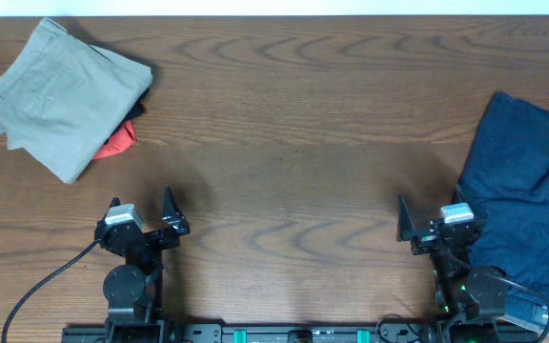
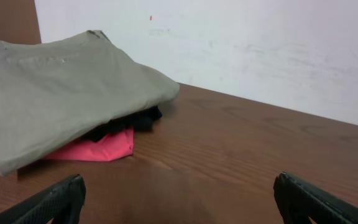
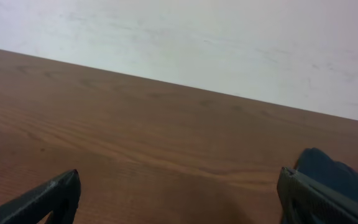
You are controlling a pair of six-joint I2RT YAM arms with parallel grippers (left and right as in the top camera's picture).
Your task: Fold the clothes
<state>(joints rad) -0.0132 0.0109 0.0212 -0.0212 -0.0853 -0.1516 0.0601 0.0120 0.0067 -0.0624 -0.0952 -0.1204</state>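
worktop (image 1: 284, 152): brown wood with wavy grain, fills nearly the whole overhead view | wall (image 2: 260, 50): white, faintly smudged, meets the worktop's far edge | speck (image 2: 150, 18): tiny, red, high on the wall | cable (image 1: 36, 286): black, curves over the worktop's near left corner

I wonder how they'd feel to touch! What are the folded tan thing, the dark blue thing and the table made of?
The tan garment looks like soft matte cloth, maybe cotton: it shows seams and gentle creases. The dark blue garment looks like heavier matte cloth, possibly denim; it lies in broad folds. The table looks like wood or wood-look laminate: brown grain swirls, smooth finish.
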